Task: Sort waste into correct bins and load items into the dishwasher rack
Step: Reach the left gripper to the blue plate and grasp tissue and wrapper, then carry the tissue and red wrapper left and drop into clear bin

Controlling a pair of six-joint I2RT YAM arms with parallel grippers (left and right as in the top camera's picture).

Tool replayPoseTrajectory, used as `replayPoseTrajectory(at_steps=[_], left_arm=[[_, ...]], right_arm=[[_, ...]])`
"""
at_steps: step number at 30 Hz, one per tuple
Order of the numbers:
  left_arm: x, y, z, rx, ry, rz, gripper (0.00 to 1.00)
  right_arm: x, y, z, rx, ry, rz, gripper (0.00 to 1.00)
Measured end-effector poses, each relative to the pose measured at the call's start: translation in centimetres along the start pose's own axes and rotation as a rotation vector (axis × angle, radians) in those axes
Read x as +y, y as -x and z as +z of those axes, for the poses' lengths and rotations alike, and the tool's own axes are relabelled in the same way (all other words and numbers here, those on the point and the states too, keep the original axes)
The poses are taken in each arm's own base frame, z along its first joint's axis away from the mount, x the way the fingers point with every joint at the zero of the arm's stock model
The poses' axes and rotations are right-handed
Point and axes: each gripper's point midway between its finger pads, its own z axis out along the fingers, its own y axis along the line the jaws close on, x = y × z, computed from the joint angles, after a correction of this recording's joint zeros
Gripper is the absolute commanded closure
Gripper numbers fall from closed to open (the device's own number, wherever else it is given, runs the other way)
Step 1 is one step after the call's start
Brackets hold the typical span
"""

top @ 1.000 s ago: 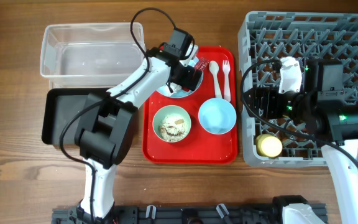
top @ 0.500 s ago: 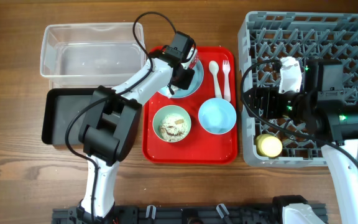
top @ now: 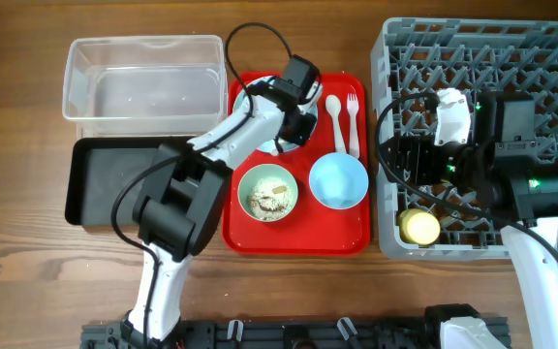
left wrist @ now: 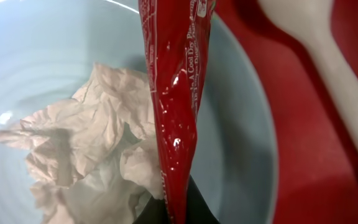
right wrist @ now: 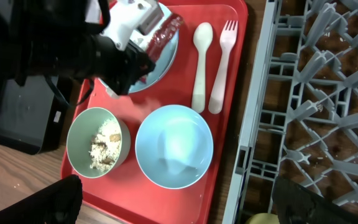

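Right, close in on the left fingers: they are clenched on the red snack wrapper, pinching its narrow end so that the foil runs straight out ahead of the fingertips. Just beside the fingers, and partly under the wrapper, the crumpled tissue paper lies in the light blue plate. Off the plate's rim on the other side of the fingers comes the white spoon, flat on the red tray, with the fork lying alongside it, a little further out.

Back behind the fingers, nearer the arm's base, the pale green bowl sits on the same tray with the food scraps in it, and the light blue bowl stands just beside it.

Across now to the right fingers: spread wide and released, gripping nothing, hanging above the tray-side edge of the dishwasher rack, the light blue bowl showing in the gap between them.

Well away from both pairs of fingers, past the far side of the tray, the clear tub and the black tray rest side by side on the counter.
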Motion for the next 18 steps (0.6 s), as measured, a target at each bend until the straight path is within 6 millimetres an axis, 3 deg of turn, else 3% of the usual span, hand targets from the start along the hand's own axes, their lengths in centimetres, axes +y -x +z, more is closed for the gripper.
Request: replayPoseTrajectory(at_steps=[6, 10, 15, 18], left_arm=[[-2.5, -0.8, -0.8, 0.022, -0.017, 0.047, 0.96], [-3.3, 0.0, -3.1, -0.016, -0.031, 0.038, 0.96], [-2.5, 1.6, -6.8, -0.087, -0.036, -0.033, 0.96], [-0.8, 2.3, -8.5, -0.125, -0.028, -0.103, 0.96]], right_arm=[[0.0, -0.1, 0.0, 0.003, 0.000, 0.001, 0.01], [0.0, -0.1, 0.0, 0.003, 0.000, 0.001, 0.01], [0.0, -0.1, 0.0, 0.003, 0.000, 0.001, 0.00], [0.0, -0.1, 0.0, 0.003, 0.000, 0.001, 0.00]])
